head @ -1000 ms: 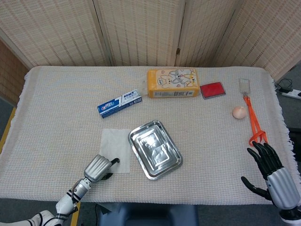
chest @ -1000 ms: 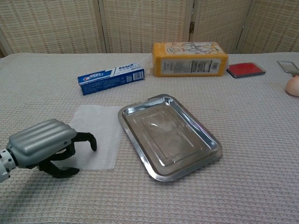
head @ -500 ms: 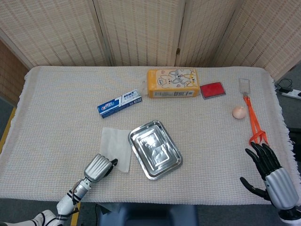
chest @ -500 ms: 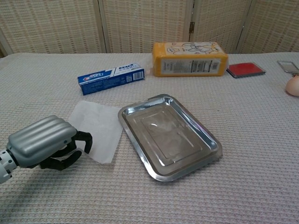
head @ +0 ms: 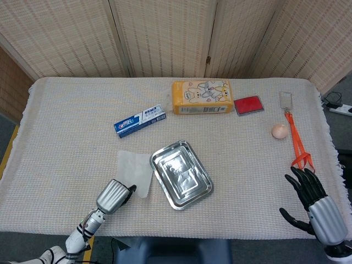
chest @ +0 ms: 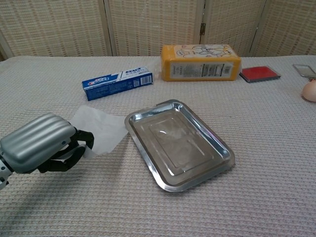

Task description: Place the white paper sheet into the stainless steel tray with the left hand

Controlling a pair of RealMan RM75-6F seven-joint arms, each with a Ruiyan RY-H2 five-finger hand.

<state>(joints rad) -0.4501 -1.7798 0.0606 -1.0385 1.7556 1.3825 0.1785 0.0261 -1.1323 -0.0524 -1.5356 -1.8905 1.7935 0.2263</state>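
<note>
The white paper sheet [head: 135, 170] [chest: 101, 129] lies just left of the stainless steel tray [head: 181, 175] [chest: 180, 143], its near corner lifted off the cloth. My left hand [head: 114, 195] [chest: 42, 144] pinches that near corner, fingers curled in around it. The tray is empty and sits at an angle mid-table. My right hand [head: 313, 201] hovers high over the table's right front edge, fingers spread, holding nothing; the chest view does not show it.
A blue toothpaste box [head: 139, 121] [chest: 117, 84] lies behind the sheet. Further back stand a yellow box [head: 202, 97] [chest: 200, 62] and a red pad [head: 248, 105] [chest: 259, 73]. An egg [head: 279, 131] and orange-strapped tag [head: 295, 144] lie at the right.
The left hand closed on the sheet's near corner and raised it; the sheet's front edge has come off the cloth and curled. The right hand drifted slightly nearer the front edge.
</note>
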